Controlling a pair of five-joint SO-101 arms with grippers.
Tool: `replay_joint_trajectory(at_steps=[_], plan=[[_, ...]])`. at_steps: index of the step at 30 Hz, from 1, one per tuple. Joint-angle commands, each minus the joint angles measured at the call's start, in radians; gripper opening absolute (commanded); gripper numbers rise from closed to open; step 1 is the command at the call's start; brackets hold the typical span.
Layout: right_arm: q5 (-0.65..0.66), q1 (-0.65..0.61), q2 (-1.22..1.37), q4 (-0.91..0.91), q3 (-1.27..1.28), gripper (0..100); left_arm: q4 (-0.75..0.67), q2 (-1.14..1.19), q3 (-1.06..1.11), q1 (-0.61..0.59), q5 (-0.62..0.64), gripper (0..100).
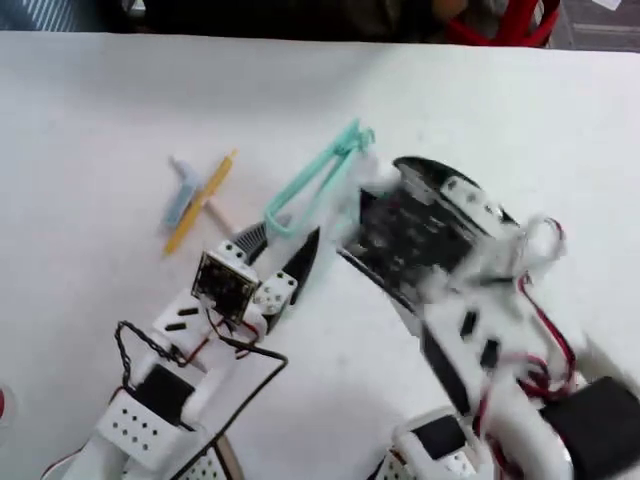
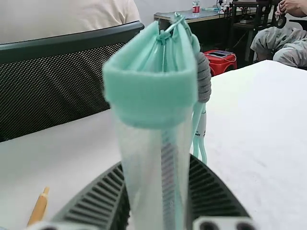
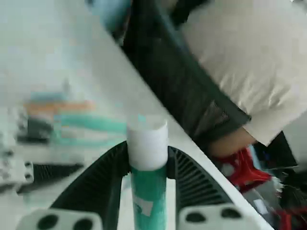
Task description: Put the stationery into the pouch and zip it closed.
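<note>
Pouch looked limp, light and slippery, likely best pinched at its stiffer teal edge; left fingers clamped it, right fingers gripped a rigid white-capped stick.

Right wrist | right claw clamped on green stick, white cap level with fingertips | beyond: white surface, blurred teal pouch beside orange pen | dark chair back along surface edge

Bright even light, prob. overhead; soft shadows.
</note>
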Motion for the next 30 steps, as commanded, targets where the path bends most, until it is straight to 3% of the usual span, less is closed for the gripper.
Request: replay_joint_trajectory(at_steps=[1,5,18,30], plan=[[-0.256,-0.067,0.042,-0.15,-0.014,1.8,-0.009,-0.007,0.002,-0.002,0.005,14],[-0.4,-0.16,0.133,-0.286,-0.014,1.8,0.002,-0.005,0.002,-0.002,0.006,20],[-0.404,-0.14,0.249,-0.214,0.003,1.8,0.026,-0.01,-0.003,-0.002,0.006,21],[-0.408,-0.131,0.174,-0.463,0.348,1.8,0.026,-0.01,-0.006,-0.01,0.006,21]])
